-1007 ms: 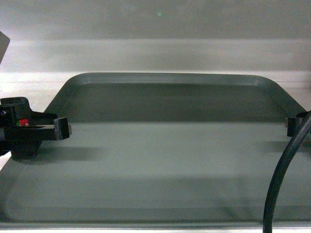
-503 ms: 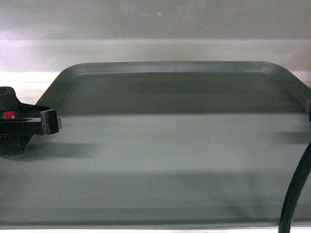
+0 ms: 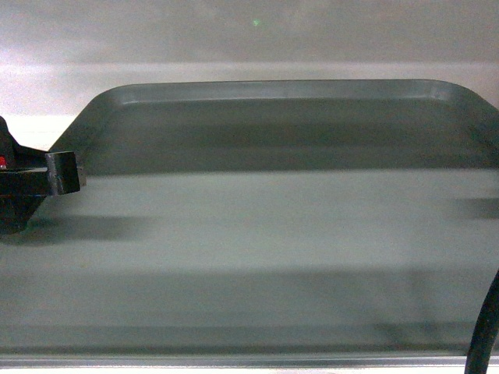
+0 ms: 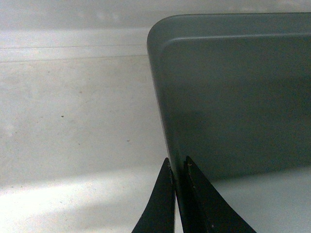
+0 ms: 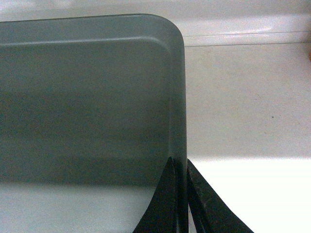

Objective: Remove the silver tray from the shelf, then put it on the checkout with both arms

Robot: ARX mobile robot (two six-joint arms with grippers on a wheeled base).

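The silver tray (image 3: 273, 218) is dull grey with a low rim and fills most of the head view. My left gripper (image 3: 64, 173) holds its left edge. In the left wrist view the left gripper (image 4: 177, 167) is shut on the left rim of the tray (image 4: 233, 97), with one jaw on each side of the rim. The right gripper (image 5: 181, 167) is shut the same way on the right rim of the tray (image 5: 87, 97). It is outside the head view. The white shelf (image 4: 73, 107) lies under the tray. The checkout is out of view.
A white back panel (image 3: 249, 39) rises behind the tray. A thick black cable (image 3: 487, 327) crosses the head view's lower right corner. Bare white board (image 5: 243, 97) shows to the right of the tray and also to its left (image 3: 31, 125).
In the head view the tray has grown larger and its far rim has moved up. The left gripper has slid toward the left edge. The right gripper has left the view on the right.
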